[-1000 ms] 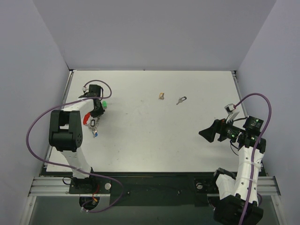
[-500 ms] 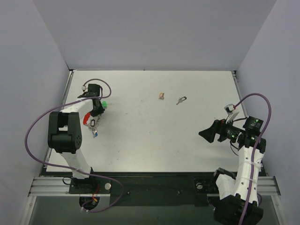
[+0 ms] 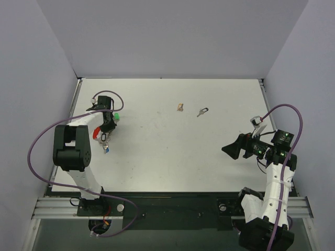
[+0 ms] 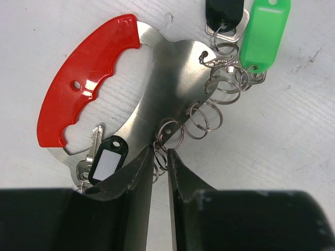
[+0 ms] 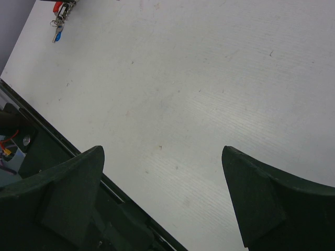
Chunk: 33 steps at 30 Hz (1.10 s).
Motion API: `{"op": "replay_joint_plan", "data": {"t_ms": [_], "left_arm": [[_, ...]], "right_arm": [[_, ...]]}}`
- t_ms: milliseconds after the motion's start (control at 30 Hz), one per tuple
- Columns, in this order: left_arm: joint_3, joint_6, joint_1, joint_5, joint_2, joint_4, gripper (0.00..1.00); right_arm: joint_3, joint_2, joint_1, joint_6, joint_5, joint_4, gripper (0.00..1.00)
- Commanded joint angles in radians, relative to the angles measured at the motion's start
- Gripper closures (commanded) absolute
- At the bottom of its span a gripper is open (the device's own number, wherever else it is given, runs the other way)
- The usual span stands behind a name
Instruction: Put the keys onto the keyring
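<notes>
- Two arms are reaching over the white desk (image 3: 172, 157), the left at its 9 o'clock side and the right at its 3 o'clock side, well apart.
- The left gripper (image 4: 159, 154) is pointing down onto a bunch; its jaws are standing close together with only a narrow slot between them.
- A small split ring (image 4: 170, 134) is running into that slot beside the edge of a steel plate (image 4: 167, 78), but I cannot tell whether the jaws are actually pinching it.
- The plate is carrying a red grip (image 4: 84, 94) at its 9 o'clock side, and a chain of rings (image 4: 205, 116) is trailing toward 1 o'clock to a green tag (image 4: 265, 31).
- One silver key (image 4: 95, 141) is lying at 7 o'clock of the plate, touching a black tag (image 4: 106, 162) with a white label.
- A lone key (image 3: 202, 111) is lying flat at about 1 o'clock of the desk's middle, far from both arms.
- A tan lump (image 3: 180, 107) is sitting near it, at its 9 o'clock.
- The right gripper (image 5: 162, 151) is hanging over bare desk with its jaws spread wide and holding nothing.
- From the right wrist, the bunch (image 5: 59, 20) is showing far off at 10 o'clock, with red and blue bits.
</notes>
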Motion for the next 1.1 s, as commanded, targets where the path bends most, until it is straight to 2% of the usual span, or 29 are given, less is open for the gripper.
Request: {"op": "replay_joint_plan", "data": {"t_ms": [0, 267, 367, 933, 1067], "left_arm": [[-0.007, -0.009, 0.006, 0.007, -0.067, 0.014, 0.73], [-0.02, -0.012, 0.006, 0.004, -0.085, 0.017, 0.75], [-0.021, -0.01, 0.006, 0.002, -0.087, 0.02, 0.79], [-0.015, -0.013, 0.023, 0.037, -0.042, 0.028, 0.78], [-0.02, -0.013, 0.023, 0.042, -0.048, 0.037, 0.82]], "right_arm": [[0.038, 0.005, 0.006, -0.025, -0.042, -0.013, 0.11], [0.038, 0.005, 0.007, -0.027, -0.042, -0.016, 0.11], [0.038, 0.005, 0.007, -0.028, -0.043, -0.017, 0.11], [0.043, 0.003, 0.007, -0.048, -0.048, -0.036, 0.11], [0.044, 0.002, 0.007, -0.05, -0.047, -0.039, 0.11]]}}
